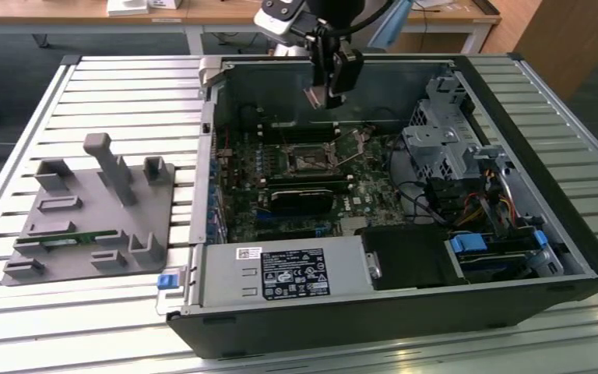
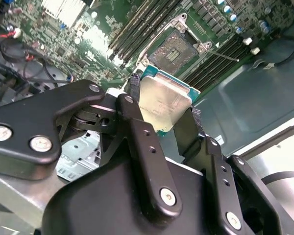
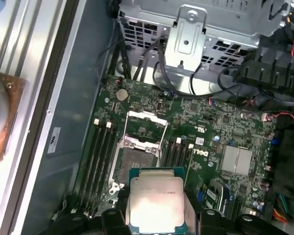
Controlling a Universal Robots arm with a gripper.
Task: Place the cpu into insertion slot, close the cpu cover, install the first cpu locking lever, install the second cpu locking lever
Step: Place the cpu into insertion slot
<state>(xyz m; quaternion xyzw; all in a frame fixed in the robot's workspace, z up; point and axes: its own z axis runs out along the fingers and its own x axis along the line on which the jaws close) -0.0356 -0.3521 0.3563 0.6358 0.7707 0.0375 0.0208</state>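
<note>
My gripper point(image 1: 328, 95) hangs over the back of the open computer case, shut on the cpu point(image 1: 317, 97). Both wrist views show the cpu point(image 2: 164, 100) point(image 3: 156, 200) as a silvery square chip with a green edge, pinched between the black fingers point(image 2: 134, 122). The insertion slot point(image 1: 304, 160) point(image 2: 174, 51) point(image 3: 136, 164) sits on the motherboard below and ahead of the chip, its dark centre bare. The cpu cover point(image 3: 147, 125) point(image 2: 182, 20) stands swung up at the slot's right edge in the exterior view. A thin lever rod point(image 2: 224, 56) lies released beside the slot.
Memory slots point(image 3: 100, 156) flank the socket. A black card point(image 1: 301, 196) lies just in front of it, and the power supply box point(image 1: 278, 273) sits nearer. A drive cage point(image 1: 444, 140) and cables point(image 1: 481, 206) fill the exterior view's right. A grey fixture plate point(image 1: 91, 210) rests outside the case.
</note>
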